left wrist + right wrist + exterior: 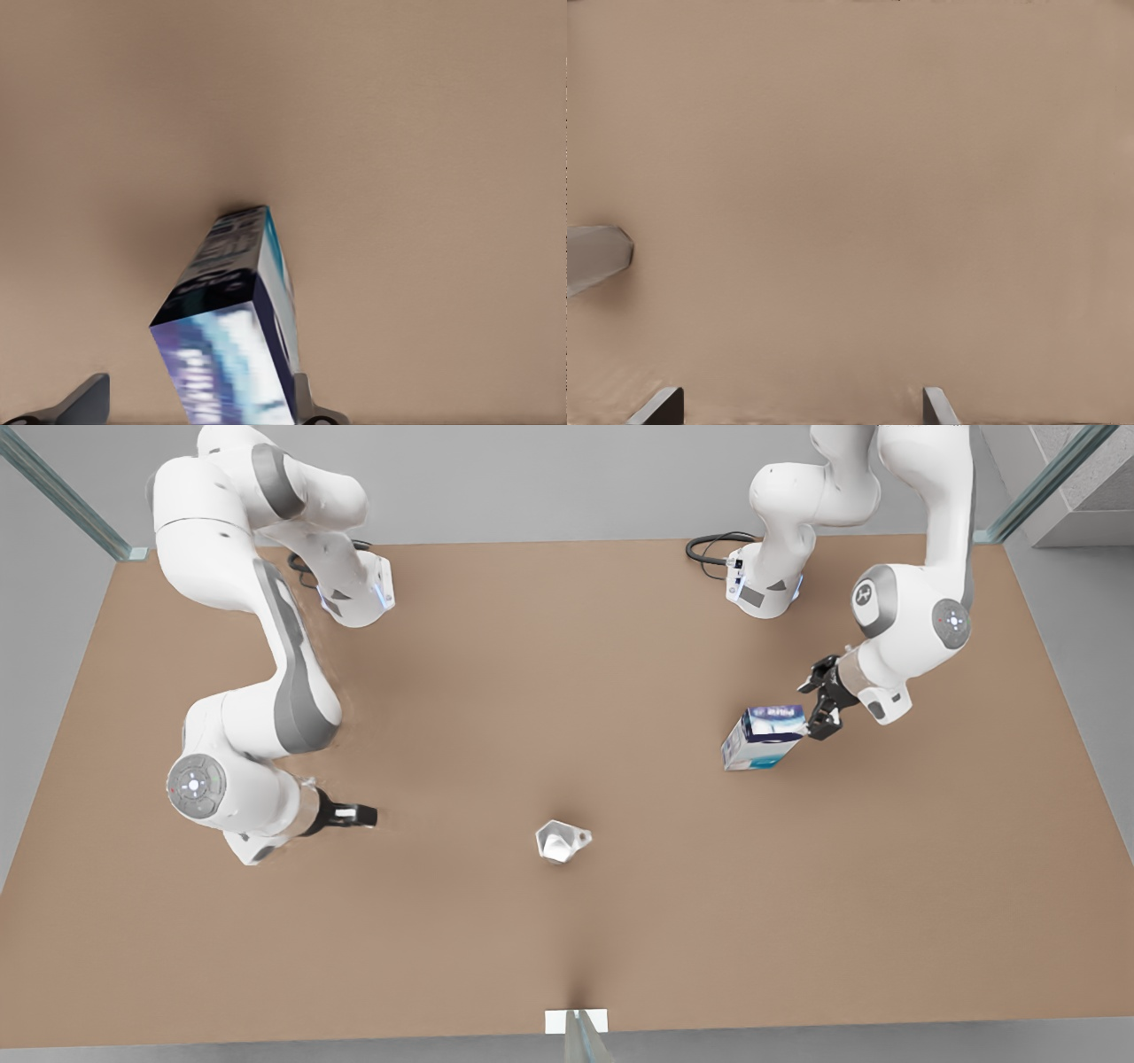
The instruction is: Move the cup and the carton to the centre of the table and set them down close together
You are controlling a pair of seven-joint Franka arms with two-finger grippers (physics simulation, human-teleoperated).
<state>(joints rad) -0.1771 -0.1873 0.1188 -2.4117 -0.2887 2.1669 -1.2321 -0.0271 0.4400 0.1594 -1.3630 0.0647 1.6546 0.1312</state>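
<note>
Brown table (567, 646): cup (559, 841) set down near centre, carton (764, 737) tilted at the front view's right.
Left hand (816, 710) has its fingers spread around the carton's top end; one finger (302, 398) beside it, the other apart. Right hand (370, 815) open, low over bare table at the front view's left, well apart from the cup.

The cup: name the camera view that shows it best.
The front view: the cup stands whole on the table, apart from the right gripper and the carton. The right wrist view catches just a grey sliver, seemingly the cup.
</note>
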